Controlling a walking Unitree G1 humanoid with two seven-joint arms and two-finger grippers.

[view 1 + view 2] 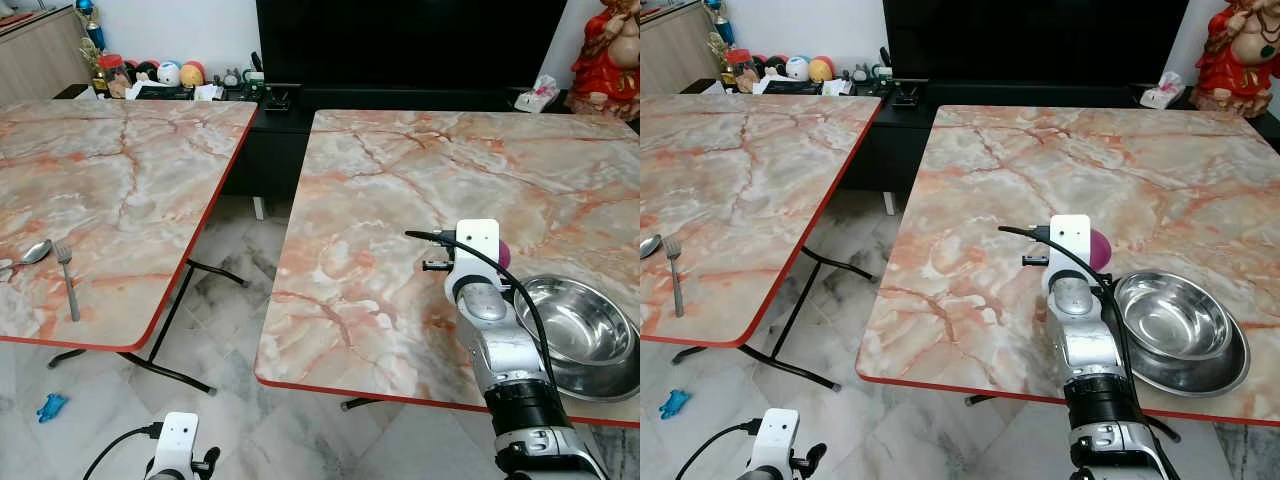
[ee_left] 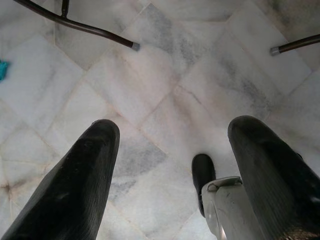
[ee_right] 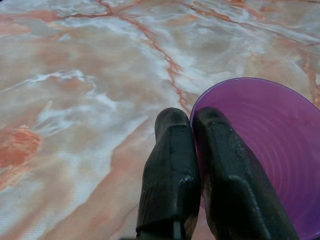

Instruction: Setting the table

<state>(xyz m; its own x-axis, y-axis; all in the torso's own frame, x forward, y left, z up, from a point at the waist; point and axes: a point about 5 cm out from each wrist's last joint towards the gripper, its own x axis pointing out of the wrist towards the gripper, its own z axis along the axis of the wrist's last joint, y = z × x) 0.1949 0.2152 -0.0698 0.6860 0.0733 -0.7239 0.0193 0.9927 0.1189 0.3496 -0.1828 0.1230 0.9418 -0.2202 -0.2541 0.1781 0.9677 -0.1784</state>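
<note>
The right desk (image 1: 420,200) carries two nested steel bowls (image 1: 575,330) at four o'clock. Just beside the bowls, at their nine o'clock, the right hand (image 3: 192,150) is clamped on a purple cup's (image 3: 265,145) rim. The cup looks light, thin and slippery; the rim pinch suits it. The left hand (image 2: 170,165) hangs apart over the floor. No readable writing.

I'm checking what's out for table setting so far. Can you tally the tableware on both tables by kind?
Steel bowls: 2
Purple cup, pinched at its rim by the right gripper: 1
Fork: 1
Spoon: 1
Total: 5
</note>
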